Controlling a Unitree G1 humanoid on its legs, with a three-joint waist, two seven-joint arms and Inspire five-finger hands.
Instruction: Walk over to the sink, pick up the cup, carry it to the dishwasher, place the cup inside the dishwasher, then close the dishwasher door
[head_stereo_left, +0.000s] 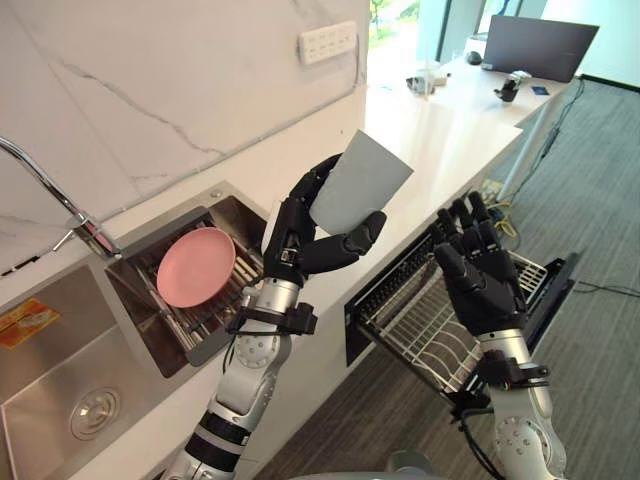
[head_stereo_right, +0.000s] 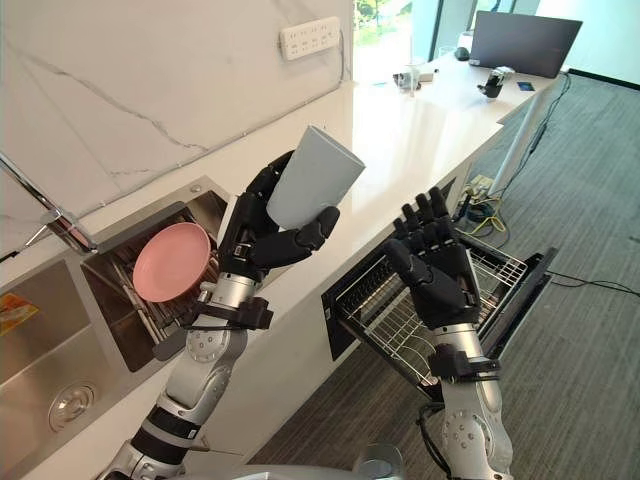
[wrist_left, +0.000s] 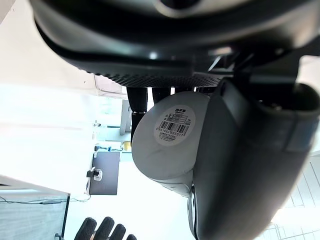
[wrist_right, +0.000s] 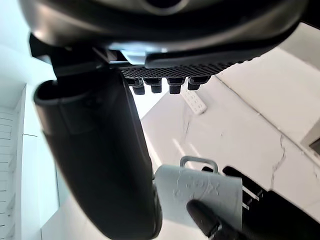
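**Cup lifted above the desk, dishwasher open to the right**

A long white desk (head_stereo_left: 430, 130) runs along a marble wall (head_stereo_left: 150, 100). At its left end is the steel sink (head_stereo_left: 60, 380), and beside it a pink plate (head_stereo_left: 196, 266) lies flat in a drainer.

Further right, the left hand (head_stereo_left: 300, 240) is raised over the desk edge and grips the pale grey cup (head_stereo_left: 360, 185). The thumb crosses the front of the lower wall and the fingers (head_stereo_left: 312, 180) curl behind it. The cup is tilted, with its mouth pointing up and away, clear of the desk.

Below and to the right, the dishwasher (head_stereo_left: 352, 325) has its wire rack (head_stereo_left: 420, 330) pulled out over the lowered door (head_stereo_left: 557, 290). The right hand (head_stereo_left: 480, 275) hangs above the rack with straight, spread fingers and holds nothing.

The cup looks stiff and light, and is probably empty. Its wall is smooth, so I think it can slide in the grasp if the tilt grows. A hold around the body near the base seems the safest. The right wrist view shows what may be a small handle (wrist_right: 198, 161), but it looks too narrow for these fingers. If the cup is ceramic, it should meet the wires gently.
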